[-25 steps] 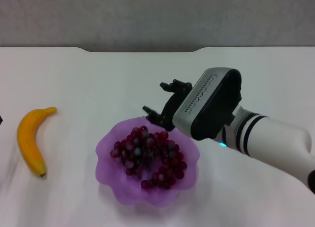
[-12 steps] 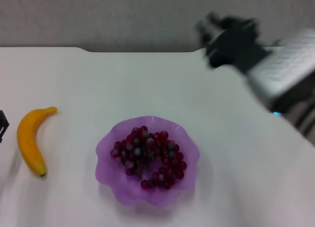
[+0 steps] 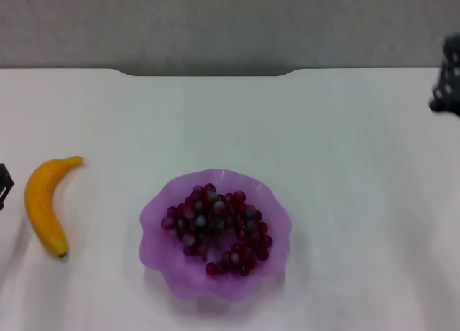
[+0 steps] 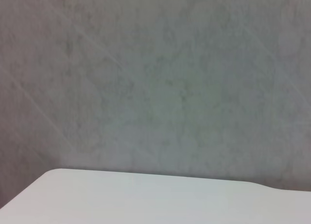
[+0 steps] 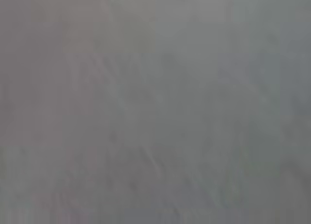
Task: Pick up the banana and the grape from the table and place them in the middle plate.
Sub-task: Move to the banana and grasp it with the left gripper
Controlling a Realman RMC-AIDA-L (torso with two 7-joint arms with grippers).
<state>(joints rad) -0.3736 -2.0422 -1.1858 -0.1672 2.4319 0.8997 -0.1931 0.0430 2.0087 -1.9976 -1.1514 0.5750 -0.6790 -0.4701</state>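
One banana (image 3: 44, 204), smooth yellow-orange, curved, dark at the near tip, lay on the table (image 3: 345, 166) well left of the plate. One middle plate (image 3: 159, 238), translucent purple plastic with a wavy scalloped rim, sat near centre. One grape (image 3: 215, 227) bunch, many small dark red-purple round berries, some pale-bloomed, rested inside it. The table was plain white, flat. Right gripper (image 3: 448, 83) showed at the far right edge, left gripper (image 3: 3, 184) at the left edge; grip of either could not be told.
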